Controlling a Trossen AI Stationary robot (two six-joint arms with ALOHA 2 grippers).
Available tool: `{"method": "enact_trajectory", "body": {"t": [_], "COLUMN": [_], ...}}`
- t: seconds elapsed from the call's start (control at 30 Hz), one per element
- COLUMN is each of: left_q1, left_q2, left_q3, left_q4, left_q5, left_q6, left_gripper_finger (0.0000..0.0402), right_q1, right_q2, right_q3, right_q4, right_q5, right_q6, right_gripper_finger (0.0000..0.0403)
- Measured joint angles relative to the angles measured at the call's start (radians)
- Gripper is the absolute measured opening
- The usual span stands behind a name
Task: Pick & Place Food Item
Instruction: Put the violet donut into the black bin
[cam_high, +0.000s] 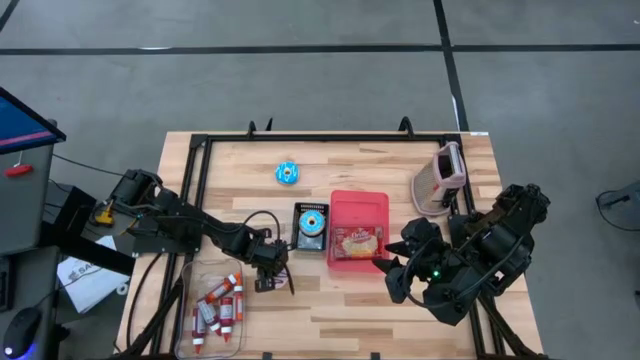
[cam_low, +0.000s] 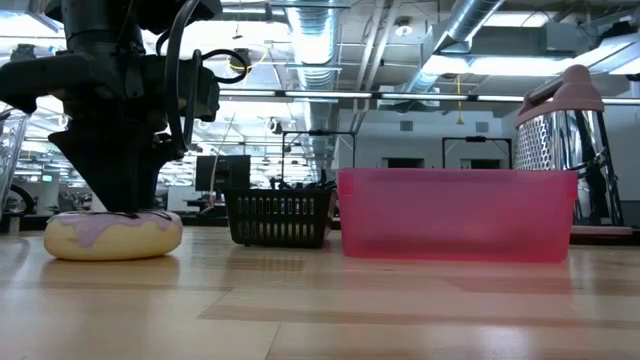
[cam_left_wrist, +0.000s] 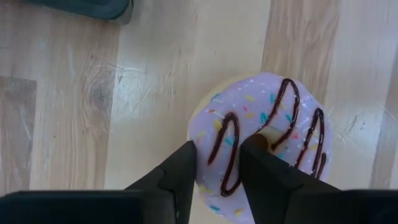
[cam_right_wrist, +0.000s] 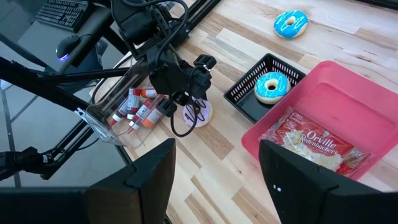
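- The left gripper (cam_left_wrist: 217, 171) is lowered onto a purple-iced donut (cam_left_wrist: 264, 140) that lies on the wooden table (cam_high: 330, 310), near the front edge and left of centre.
- One dark finger (cam_left_wrist: 180, 177) is seen on the outer edge of the donut's ring and the other at its centre hole, so that a band of icing with chocolate stripes sits between them — the jaws are narrowed around it, though whether they press it firmly cannot be told.
- In the low view the donut (cam_low: 112, 233) is seen flat on the table under the arm.
- A clear tray of small tubes (cam_high: 215, 305) lies just left of that gripper.
- A black basket (cam_high: 311, 228) holding a blue-iced donut (cam_right_wrist: 272, 86) is placed to the right, touching a pink bin (cam_high: 360, 205) — in which a popcorn packet (cam_high: 358, 241) lies.
- A second blue donut (cam_high: 288, 173) lies farther back on the table.
- A metal grater (cam_high: 440, 178) stands at the far right.
- The right gripper (cam_right_wrist: 214, 171) is held above the near right of the table with jaws wide apart and nothing between them.
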Motion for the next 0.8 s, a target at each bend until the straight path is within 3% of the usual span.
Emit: {"method": "enact_trajectory", "body": {"t": [0.8], "left_q1": [0.001], "left_q2": [-0.010], "left_q3": [-0.001], "left_q4": [0.160], "left_q5": [0.030], "left_q6": [-0.145], "left_gripper_finger": [0.0099], "right_q1": [0.000], "right_q2": [0.000], "right_q3": [0.000], "right_q4": [0.000], "right_q5": [0.000], "right_q6": [0.000], "right_gripper_finger": [0.0223]}}
